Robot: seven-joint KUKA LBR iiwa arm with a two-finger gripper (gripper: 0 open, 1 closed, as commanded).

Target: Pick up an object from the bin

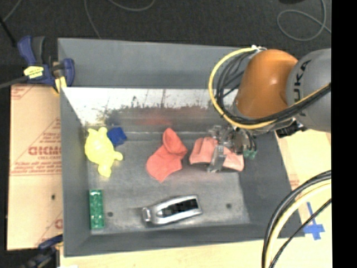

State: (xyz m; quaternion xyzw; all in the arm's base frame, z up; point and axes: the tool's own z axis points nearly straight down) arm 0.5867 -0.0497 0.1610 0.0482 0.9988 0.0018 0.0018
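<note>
My gripper (pixel 218 159) reaches down at the right side of the bin, under the arm's orange cover. It is set on top of a pink, soft-looking crumpled thing (pixel 201 151), which spreads out to both sides of it. Just to the left lies a salmon-red crumpled cloth (pixel 165 158), close to the pink thing. How the pink thing sits against the gripper is hidden by the gripper's own body.
A yellow plush toy (pixel 101 149) lies at the left with a small blue block (pixel 116 135) beside it. In the front left corner is a green rectangular block (pixel 96 209). A silver and black stapler-like tool (pixel 172 209) lies near the front wall.
</note>
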